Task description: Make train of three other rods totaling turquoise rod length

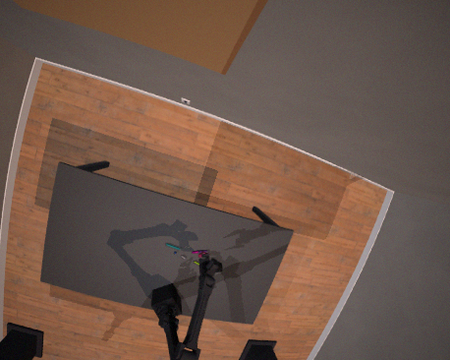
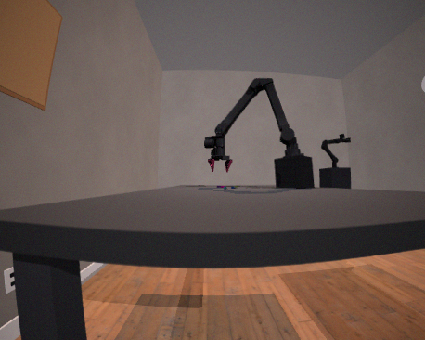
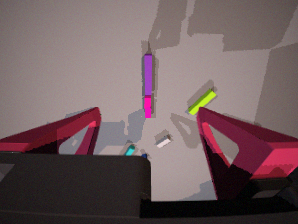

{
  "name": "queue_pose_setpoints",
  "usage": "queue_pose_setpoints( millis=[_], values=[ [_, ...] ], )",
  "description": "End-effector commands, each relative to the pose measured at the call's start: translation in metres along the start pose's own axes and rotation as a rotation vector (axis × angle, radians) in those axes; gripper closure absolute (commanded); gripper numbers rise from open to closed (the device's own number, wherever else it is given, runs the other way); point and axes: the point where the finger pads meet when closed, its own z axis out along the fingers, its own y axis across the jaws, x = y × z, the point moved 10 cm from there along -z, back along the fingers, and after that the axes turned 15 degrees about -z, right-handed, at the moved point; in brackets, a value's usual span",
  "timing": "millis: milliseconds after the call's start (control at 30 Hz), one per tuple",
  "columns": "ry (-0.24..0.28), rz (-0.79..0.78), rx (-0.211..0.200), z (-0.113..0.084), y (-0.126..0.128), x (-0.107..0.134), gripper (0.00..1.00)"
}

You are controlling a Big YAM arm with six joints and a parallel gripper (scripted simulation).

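Note:
My gripper [image 2: 220, 171] [image 3: 148, 112] is open and empty, high above the table. In the wrist view a purple rod [image 3: 148, 75] and a magenta rod [image 3: 148, 106] [image 1: 196, 252] lie in one line, with no gap visible; the magenta shows two shades. A lime rod [image 3: 202, 102] [image 1: 196, 263] lies aslant beside the right finger. A grey rod [image 3: 163, 141] [image 1: 184, 257] lies aslant, apart from the line. A turquoise rod [image 1: 172, 246] [image 3: 130, 150] and a small blue rod [image 1: 175, 253] [image 3: 144, 156] lie farther off, partly hidden by the gripper body in the wrist view.
The dark table [image 1: 93, 211] [image 2: 218, 214] bears the rods near its middle. The arm's black base [image 1: 166, 297] [image 2: 293, 172] stands at one long edge. Shadows of the arm cross the table. A second, smaller arm [image 2: 335, 158] stands in the background.

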Motion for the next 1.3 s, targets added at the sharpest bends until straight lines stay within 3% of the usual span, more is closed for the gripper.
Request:
queue_pose_setpoints(
  millis=[0, 1267],
  values=[
    [0.012, 0.004, 0.012, 0.0051, 0.0024, 0.0043, 0.00],
    [0.007, 0.037, 0.007, 0.0059, 0.0046, 0.0052, 0.00]
  ],
)
